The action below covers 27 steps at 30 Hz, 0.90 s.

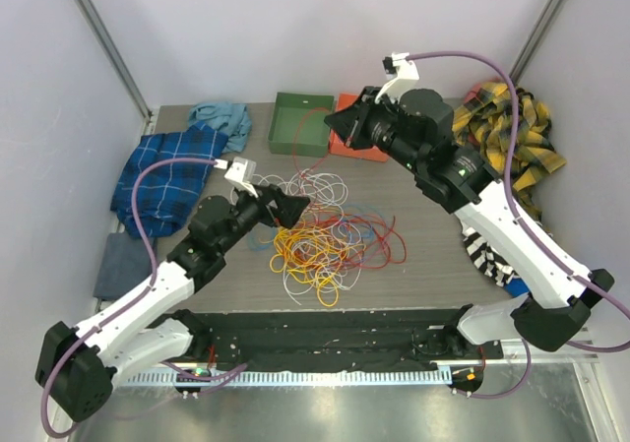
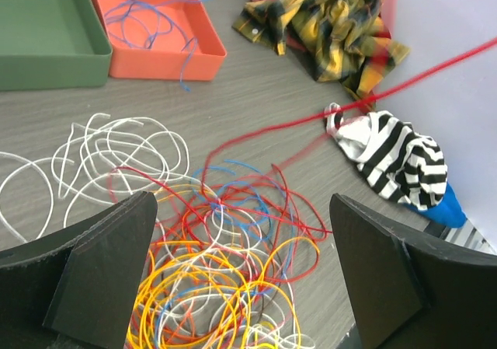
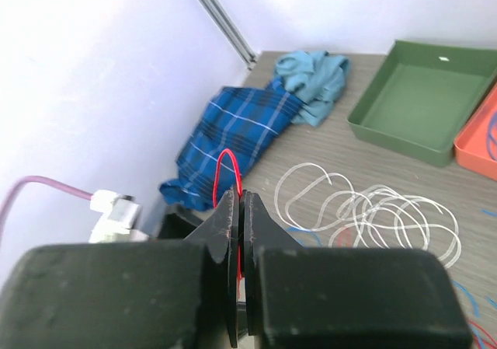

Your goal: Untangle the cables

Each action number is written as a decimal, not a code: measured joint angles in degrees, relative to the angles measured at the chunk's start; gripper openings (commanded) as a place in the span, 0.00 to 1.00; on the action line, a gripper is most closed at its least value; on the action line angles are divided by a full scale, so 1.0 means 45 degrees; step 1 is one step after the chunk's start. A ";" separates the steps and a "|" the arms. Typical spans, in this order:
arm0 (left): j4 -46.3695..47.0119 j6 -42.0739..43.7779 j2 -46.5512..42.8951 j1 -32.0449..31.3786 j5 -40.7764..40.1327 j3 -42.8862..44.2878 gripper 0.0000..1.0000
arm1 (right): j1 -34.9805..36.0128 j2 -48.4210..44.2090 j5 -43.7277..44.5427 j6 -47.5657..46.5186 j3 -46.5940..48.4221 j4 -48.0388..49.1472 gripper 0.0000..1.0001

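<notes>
The cables point(image 1: 325, 243) lie in a loose tangle of yellow, orange, red, white and blue loops at the table's middle. My left gripper point(image 1: 295, 205) hovers at the tangle's left edge, open. In the left wrist view its fingers point(image 2: 105, 271) stand wide apart over the pile point(image 2: 225, 263), holding nothing. My right gripper point(image 1: 335, 123) is raised at the back near the trays, shut on a red cable point(image 3: 225, 170) that loops out past its tips. That red cable point(image 2: 411, 79) rises in a slack curve from the pile. White loops point(image 3: 365, 209) lie apart, behind the pile.
A green tray point(image 1: 302, 122) and an orange tray point(image 2: 155, 50) holding a blue cable stand at the back. A blue plaid cloth point(image 1: 162, 176) and a teal cloth point(image 1: 221, 119) lie at the left. A yellow plaid cloth point(image 1: 512, 127) and a striped cloth point(image 2: 396, 158) lie at the right.
</notes>
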 measured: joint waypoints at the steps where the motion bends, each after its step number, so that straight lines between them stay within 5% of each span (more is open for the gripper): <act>1: 0.0345 0.0049 0.0214 -0.0024 0.0000 0.0000 1.00 | 0.0000 0.0000 -0.0063 0.0102 0.0209 -0.0044 0.01; 16: 0.4949 0.0418 0.2788 -0.0559 0.0330 0.0034 1.00 | 0.0000 0.0000 -0.0685 0.0787 0.1010 -0.0675 0.01; 27: 0.3021 0.1122 -0.1812 -0.0578 -0.0345 -0.1778 1.00 | 0.0000 -0.0010 -0.0447 0.0534 0.1433 -0.1020 0.01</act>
